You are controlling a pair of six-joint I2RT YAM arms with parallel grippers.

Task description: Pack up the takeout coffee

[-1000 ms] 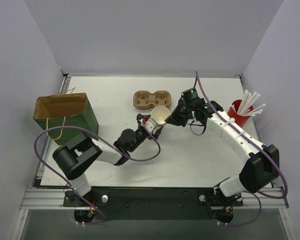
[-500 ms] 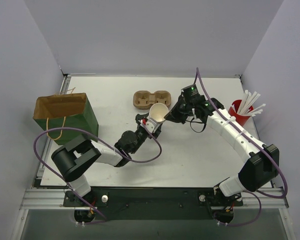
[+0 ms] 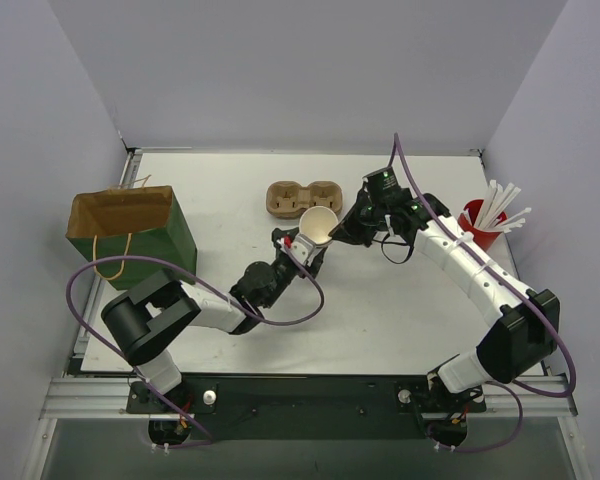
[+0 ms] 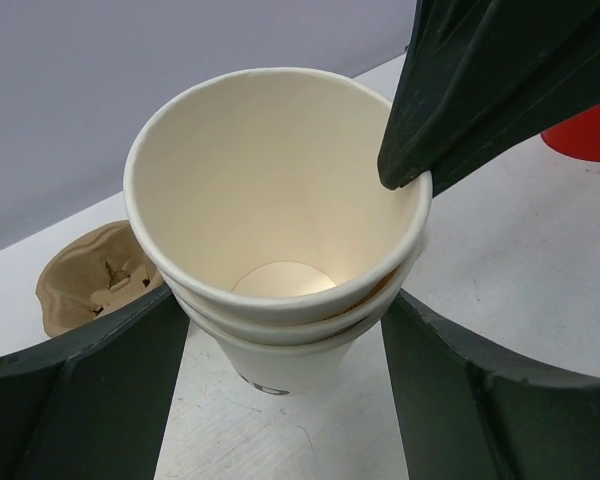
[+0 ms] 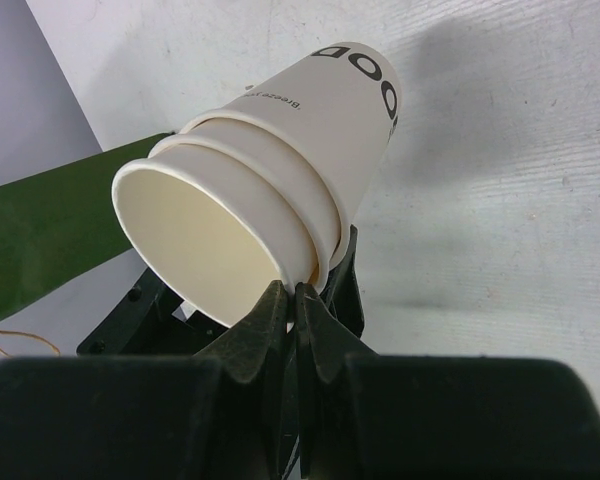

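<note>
A stack of cups (image 3: 318,228), three white paper ones nested together with tan insides and no lid, sits near the middle of the table (image 3: 400,310), tilted so that its open mouth faces up and toward the right arm. The printed outer cup points its base away from that arm, and in the right wrist view the base looks lifted off the table surface. The left gripper (image 3: 302,243) grasps the stack from below, its two dark fingers (image 4: 90,400) spread wide and pressed against opposite sides of the outer cups just under the rims. The right gripper (image 5: 293,300) comes in from the other side with its fingers (image 4: 500,80) clenched together, pinching the rim of the innermost cup (image 4: 270,190) at its lower edge. Just beyond the stack lies the brown cardboard cup carrier (image 3: 304,197), its near edge meeting the cup rim in the top view. Well off to the right stands a red cup of white straws (image 3: 477,225), and at the left edge of the table a green and brown paper bag (image 3: 130,235) stands open.
</note>
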